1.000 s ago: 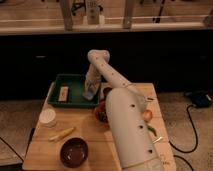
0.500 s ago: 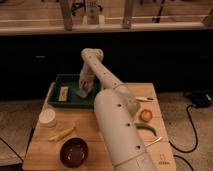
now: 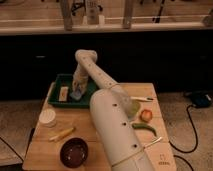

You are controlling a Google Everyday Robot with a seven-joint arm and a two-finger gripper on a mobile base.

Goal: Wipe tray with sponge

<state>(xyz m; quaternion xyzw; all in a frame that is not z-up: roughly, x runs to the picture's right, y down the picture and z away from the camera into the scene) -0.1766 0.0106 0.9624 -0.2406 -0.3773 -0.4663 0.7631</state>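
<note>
The white robot arm (image 3: 117, 132) rises from the lower middle of the view, bends at its elbow high above the far side of the light wooden tabletop (image 3: 44, 146), and reaches down into the dark green rectangular shallow tray (image 3: 56, 90) at the tabletop's far left corner. Its end effector (image 3: 78, 88) sits low over the middle of the tray, right at the small light blue sponge (image 3: 77, 94), which lies on the tray floor. The end effector is closed at the sponge. Just to the left of the sponge, also inside the tray, lies a tan oblong block with a pale centre (image 3: 63, 93). Compared with one second ago, the elbow and the thick forearm have swung leftward. The end effector and sponge have moved with them from the right part of the tray toward its centre, closer to the tan block. That shift was spread roughly evenly over the second. The swing has uncovered the right side of the tabletop, where an orange round item (image 3: 145, 115) and a green curved pepper (image 3: 144, 128) now show fully. The round dark brown bowl (image 3: 74, 151) at the near edge, the white round container (image 3: 48, 118) and the yellow oblong item (image 3: 62, 133) on the left have stayed in place.
</note>
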